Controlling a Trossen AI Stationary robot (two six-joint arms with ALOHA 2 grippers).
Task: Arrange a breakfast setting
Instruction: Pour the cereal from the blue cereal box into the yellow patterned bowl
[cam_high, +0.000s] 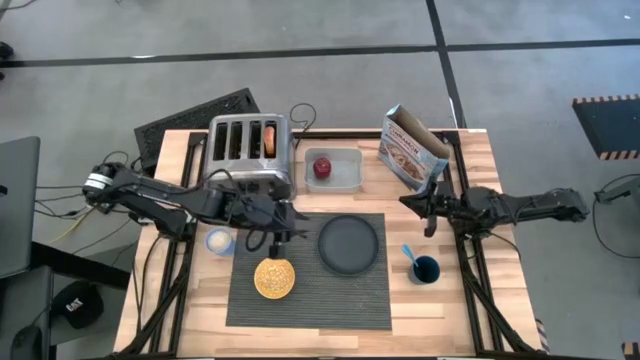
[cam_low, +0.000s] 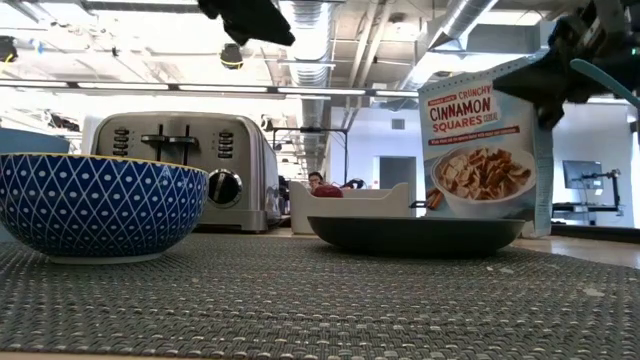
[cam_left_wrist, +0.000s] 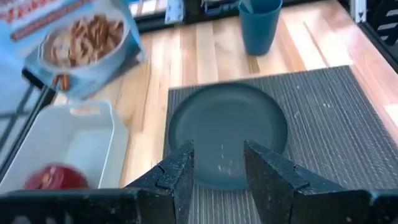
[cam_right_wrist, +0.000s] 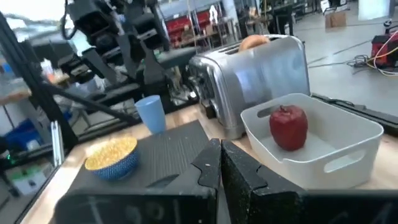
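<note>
The dark grey ribbed placemat (cam_high: 310, 270) lies at the table's near middle. On it sit the dark round plate (cam_high: 349, 243) and the bowl (cam_high: 274, 278), yellow inside and blue-patterned outside (cam_low: 100, 205). The bagel (cam_high: 270, 138) stands in a slot of the toaster (cam_high: 250, 150). The red apple (cam_high: 322, 167) lies in a white tray (cam_high: 345, 172). The blue-handled spoon (cam_high: 409, 252) stands in the dark blue cup (cam_high: 425, 269), right of the mat. My left gripper (cam_left_wrist: 217, 168) is open and empty above the mat, just left of the plate (cam_left_wrist: 227, 134). My right gripper (cam_right_wrist: 221, 163) is shut and empty, in the air near the cereal box.
The blue cinnamon cereal box (cam_high: 410, 150) stands at the far right, close to my right gripper (cam_high: 412, 202). A small light-blue cup (cam_high: 219, 241) stands just left of the mat, under my left arm. A dark mat (cam_high: 190, 120) lies behind the toaster.
</note>
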